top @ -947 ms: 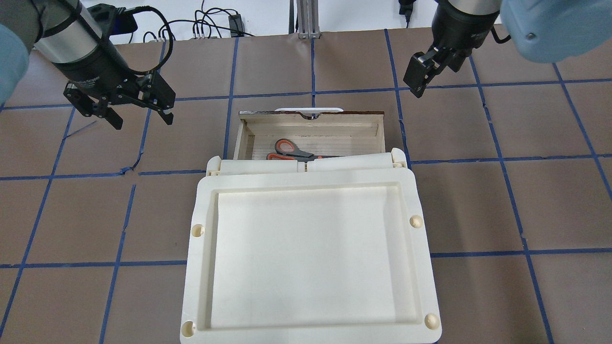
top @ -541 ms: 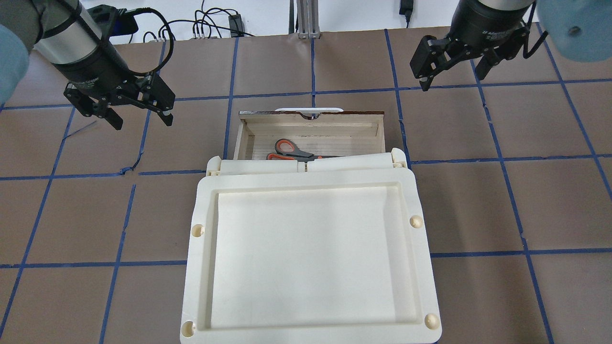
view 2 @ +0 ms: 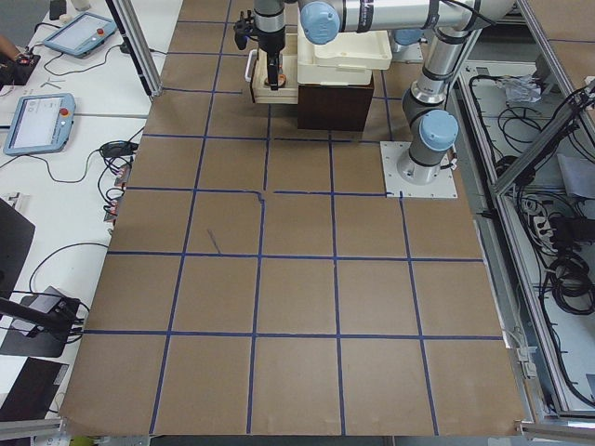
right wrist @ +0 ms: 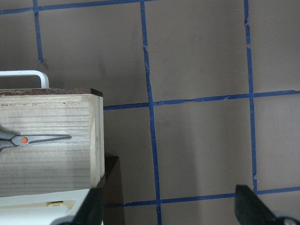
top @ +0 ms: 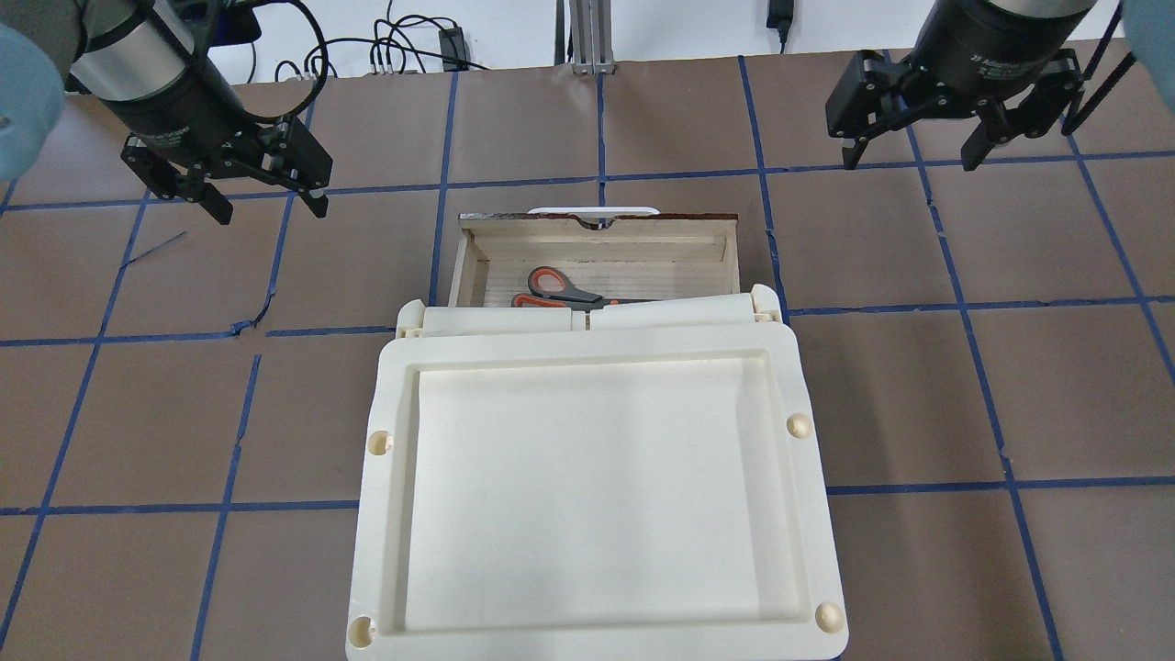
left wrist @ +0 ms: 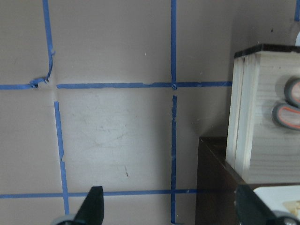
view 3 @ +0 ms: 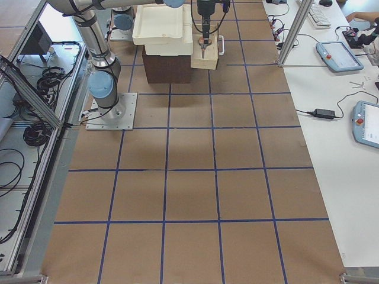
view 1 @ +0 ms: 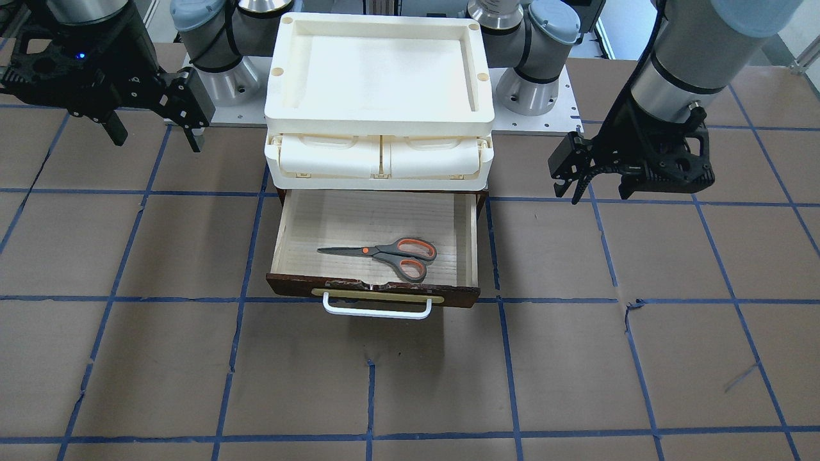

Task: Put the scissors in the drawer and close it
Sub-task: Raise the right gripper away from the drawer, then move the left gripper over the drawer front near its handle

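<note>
Left gripper (top: 271, 211) had edged slightly forward, jaws apart and empty; scissors (top: 562, 290) lay flat inside the pulled-out drawer (top: 643, 248), handles leftward; right gripper (top: 912, 163) had swung farther right and turned, jaws spread wide, holding nothing.

Faint white lettering on the right gripper (top: 909, 154) is too small to read; no other text.
</note>
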